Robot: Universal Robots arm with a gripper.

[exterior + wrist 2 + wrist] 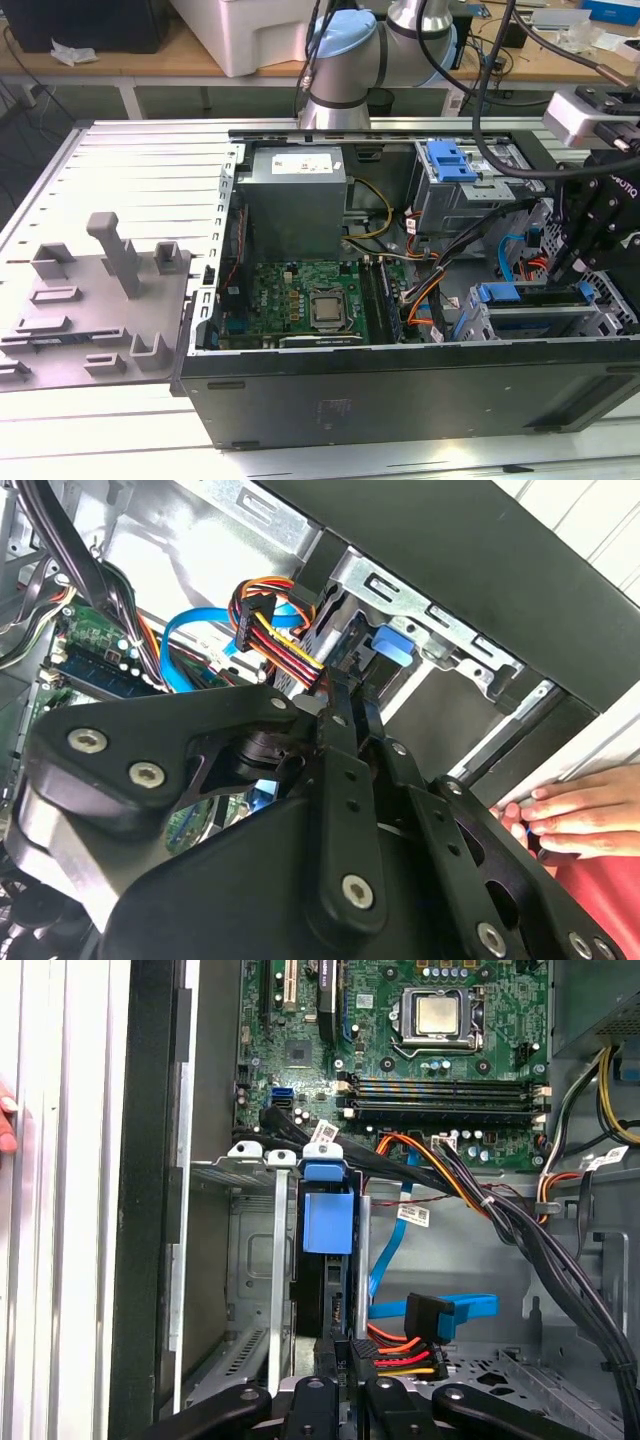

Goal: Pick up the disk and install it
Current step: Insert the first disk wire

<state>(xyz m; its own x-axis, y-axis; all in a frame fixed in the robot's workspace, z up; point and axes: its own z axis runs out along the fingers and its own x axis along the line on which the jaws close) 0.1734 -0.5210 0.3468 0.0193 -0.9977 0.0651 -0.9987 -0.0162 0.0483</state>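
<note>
Blue plastic frames the disk, which stands on its edge in a slot of the grey metal cage. It sits low on the exterior view's right, inside the open computer case. The gripper hangs just over it there, and in the first wrist view it is right at the disk's near end. It is clenched, not loose. In the second wrist view a person's hand rests just beside the case.
</note>
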